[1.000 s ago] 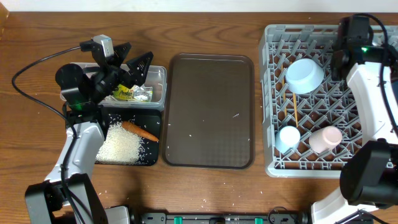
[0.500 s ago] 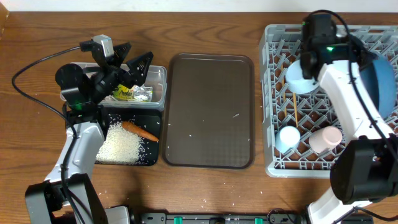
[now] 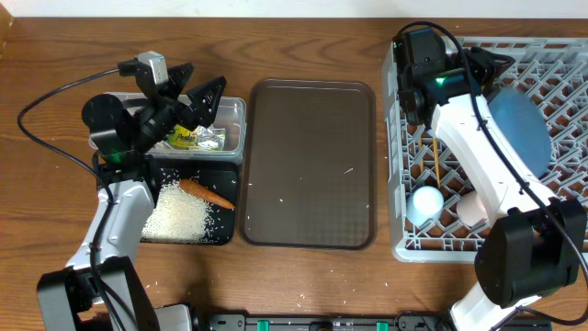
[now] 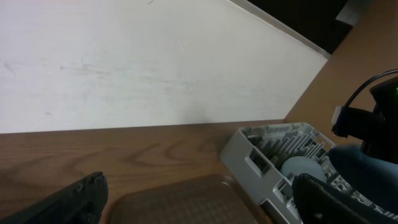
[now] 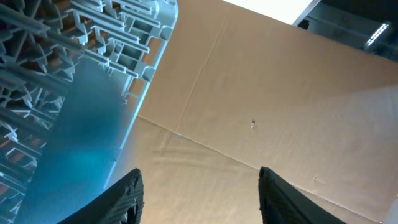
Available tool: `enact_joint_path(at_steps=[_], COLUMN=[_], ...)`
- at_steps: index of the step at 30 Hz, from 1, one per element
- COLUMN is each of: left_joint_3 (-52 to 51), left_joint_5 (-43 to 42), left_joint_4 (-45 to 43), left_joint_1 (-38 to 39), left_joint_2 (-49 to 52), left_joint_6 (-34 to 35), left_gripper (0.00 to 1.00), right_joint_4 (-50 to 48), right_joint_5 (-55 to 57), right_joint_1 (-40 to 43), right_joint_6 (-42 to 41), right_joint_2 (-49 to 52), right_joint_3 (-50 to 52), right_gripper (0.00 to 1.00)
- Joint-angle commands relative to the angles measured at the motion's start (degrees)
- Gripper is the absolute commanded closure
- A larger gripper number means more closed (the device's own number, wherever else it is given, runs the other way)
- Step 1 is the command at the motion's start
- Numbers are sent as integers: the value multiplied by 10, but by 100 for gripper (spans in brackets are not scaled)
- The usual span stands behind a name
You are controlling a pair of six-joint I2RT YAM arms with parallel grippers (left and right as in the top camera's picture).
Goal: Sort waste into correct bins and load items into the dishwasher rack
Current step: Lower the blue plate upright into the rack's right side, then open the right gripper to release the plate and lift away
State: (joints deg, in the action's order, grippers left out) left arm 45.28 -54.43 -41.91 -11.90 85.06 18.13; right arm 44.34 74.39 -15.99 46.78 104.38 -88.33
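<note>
The right arm has swung left across the dishwasher rack [image 3: 551, 55], with the large blue plate [image 3: 519, 129] near the rack's middle, just right of the gripper. The right end effector [image 5: 199, 186] has its fingers apart and empty. The left end effector [image 3: 196, 85] is spread wide above the clear tub [image 3: 241, 119], far left on the table [image 3: 303, 276].

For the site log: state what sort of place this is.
Likely a lab bench staged as kitchen cleanup: wooden table, grey dishwasher rack holding a blue plate, black tray with rice.
</note>
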Motion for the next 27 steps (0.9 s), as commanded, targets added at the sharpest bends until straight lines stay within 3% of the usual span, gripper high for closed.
enact_joint_path(at_steps=[1,3,7,10,16,20,27], left_joint_3=[0,0,0,0,0,0,0], left_joint_5=[1,1,1,1,1,1,1], left_joint_4=[-4,-4,-4,-4,-4,-4,-4], left_joint_1=[0,0,0,0,0,0,0], left_joint_2=[-9,-9,-9,-9,-9,-9,-9], left_joint_6=[-7,-7,-7,-7,-7,-7,-7], left_gripper=[3,4,3,4,3,4,4], right_joint_4=[3,2,2,-16,-2,43,94], right_joint_5=[17,17,17,17,-60,-177,-488], right_joint_1=[-10,-15,-21,-21,-21,-19,14], right_joint_6=[-5,-4,-7,-67,-136,-174,-294], right_joint_2=[2,2,2,0,-27,-56,-113], right_joint_3=[0,0,0,0,0,0,0], right_gripper=[37,32,30,23,30,30,29])
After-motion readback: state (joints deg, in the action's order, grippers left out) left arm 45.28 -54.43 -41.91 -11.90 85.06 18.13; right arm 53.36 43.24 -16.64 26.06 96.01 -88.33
